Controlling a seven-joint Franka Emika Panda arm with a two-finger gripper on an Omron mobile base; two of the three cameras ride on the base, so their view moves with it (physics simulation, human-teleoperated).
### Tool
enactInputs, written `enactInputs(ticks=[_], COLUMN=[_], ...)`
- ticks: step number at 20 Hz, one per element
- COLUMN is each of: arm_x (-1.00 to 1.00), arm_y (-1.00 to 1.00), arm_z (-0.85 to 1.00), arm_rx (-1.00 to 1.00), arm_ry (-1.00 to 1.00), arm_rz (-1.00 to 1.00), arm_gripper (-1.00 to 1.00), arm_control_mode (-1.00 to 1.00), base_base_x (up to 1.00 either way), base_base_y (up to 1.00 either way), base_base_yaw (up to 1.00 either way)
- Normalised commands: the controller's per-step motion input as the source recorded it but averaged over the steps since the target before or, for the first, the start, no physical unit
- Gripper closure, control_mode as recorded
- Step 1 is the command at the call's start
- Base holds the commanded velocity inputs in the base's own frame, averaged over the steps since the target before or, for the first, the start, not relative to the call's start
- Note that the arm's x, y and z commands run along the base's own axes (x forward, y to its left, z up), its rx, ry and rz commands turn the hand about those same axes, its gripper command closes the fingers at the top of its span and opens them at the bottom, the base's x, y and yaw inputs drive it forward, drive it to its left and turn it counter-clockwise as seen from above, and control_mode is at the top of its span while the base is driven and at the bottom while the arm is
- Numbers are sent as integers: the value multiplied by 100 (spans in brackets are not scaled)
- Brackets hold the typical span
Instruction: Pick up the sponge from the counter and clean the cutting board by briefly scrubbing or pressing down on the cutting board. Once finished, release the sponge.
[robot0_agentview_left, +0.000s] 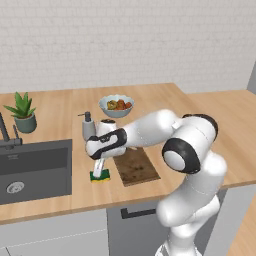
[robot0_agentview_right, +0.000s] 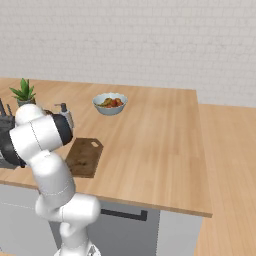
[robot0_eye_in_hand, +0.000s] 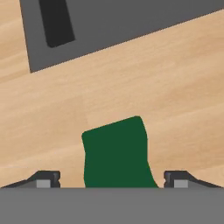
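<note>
The gripper (robot0_eye_in_hand: 113, 180) has its jaws spread wide on either side of the sponge (robot0_eye_in_hand: 116, 153), whose green top sits between them without clear contact. The sponge (robot0_agentview_left: 100, 175) lies on the table (robot0_agentview_left: 165, 105), just beside the cutting board (robot0_agentview_left: 135, 166) and near the sink (robot0_agentview_left: 35, 170). The fingertips are mostly cut off.

the desk (robot0_agentview_left: 165, 100) carries a sponge (robot0_agentview_left: 100, 175), board (robot0_agentview_left: 136, 166), bowl (robot0_agentview_left: 116, 105), plant (robot0_agentview_left: 23, 113), soap bottle (robot0_agentview_left: 88, 126), and a sink (robot0_agentview_left: 35, 170) set in.
</note>
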Motion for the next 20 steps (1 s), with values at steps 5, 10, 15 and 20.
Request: enactInputs(ticks=[5,10,15,20], arm_x=[0,-10,-30,-10], arm_y=[-19,-28,-74,-100], arm_z=[58,96,60,32], arm_rx=[0,0,2,20], arm_ry=[-6,-4,-9,-7], arm_rz=[0,0,0,0], arm_gripper=[-100,-100,-100,-100], arm_control_mode=[-100,-100,-100,-100], base_base_x=[0,0,0,0], base_base_y=[0,0,0,0], base_base_yaw=[0,0,0,0])
